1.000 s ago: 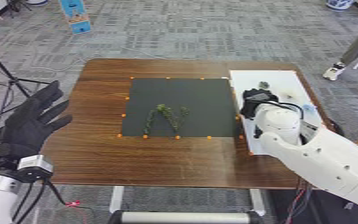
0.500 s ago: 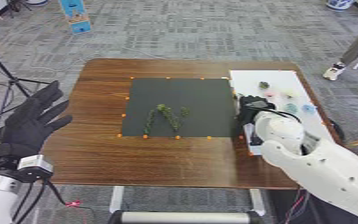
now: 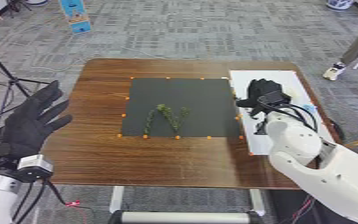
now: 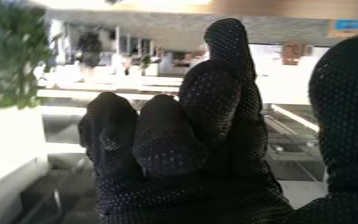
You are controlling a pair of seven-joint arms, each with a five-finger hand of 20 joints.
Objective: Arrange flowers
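Head view: arrangement judged at an early stage. Thin green leafy sprigs (image 3: 175, 120) lie in a zigzag on the dark square mat (image 3: 213, 105), their lower ends apart; no blossom is seen among them. Beside the mat, on its right, lies a long white rectangular board (image 3: 260, 75), bearing a small pale yellowish piece (image 3: 289, 93) and a small light-blue piece (image 3: 310, 108), presumably blooms yet to be added. The black-gloved right hand (image 3: 264, 91) is over the board, just right of the mat, close to the yellowish piece and apart from the sprigs. Wrist view: its fingers (image 4: 215, 100) are mostly curled in, thumb (image 4: 353, 110) well apart, nothing seen pinched. The black-gloved left hand (image 3: 26, 127) is well left of the mat, fingers spread, holding nothing.
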